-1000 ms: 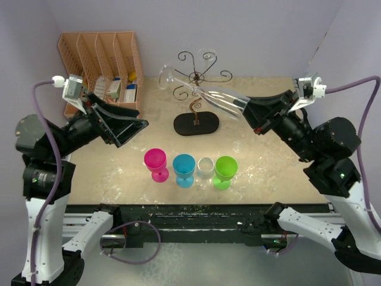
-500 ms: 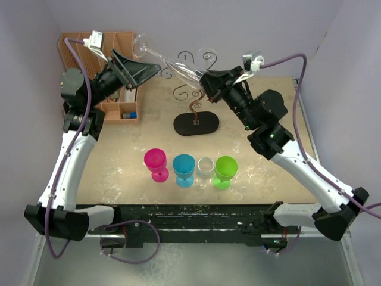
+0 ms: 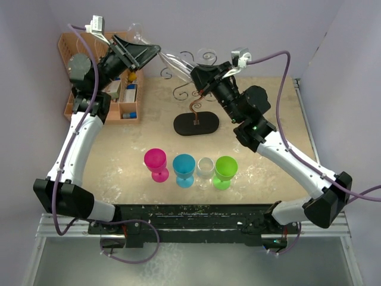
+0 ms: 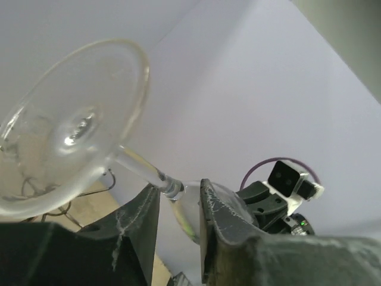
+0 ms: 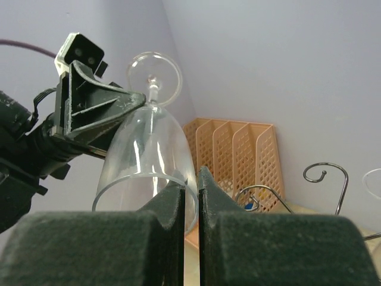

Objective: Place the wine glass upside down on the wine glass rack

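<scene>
Four goblets [image 3: 184, 170] abreast; one wine glass [image 5: 152, 143] aloft.

A fixed camera high above the near edge looks down on the whole table [image 3: 268, 119], while both wrist cameras sit close, angled upward and seemingly facing each other, sharing one wine glass [image 4: 71, 125] with it.

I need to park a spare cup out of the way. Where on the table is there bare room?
Bare: the left front, between the peach organizer and the pink glass; the strip between the wire rack base and the row of glasses; the right front beside the green glass. Crowded: back centre, where the wine glass is held near the wire rack.
</scene>
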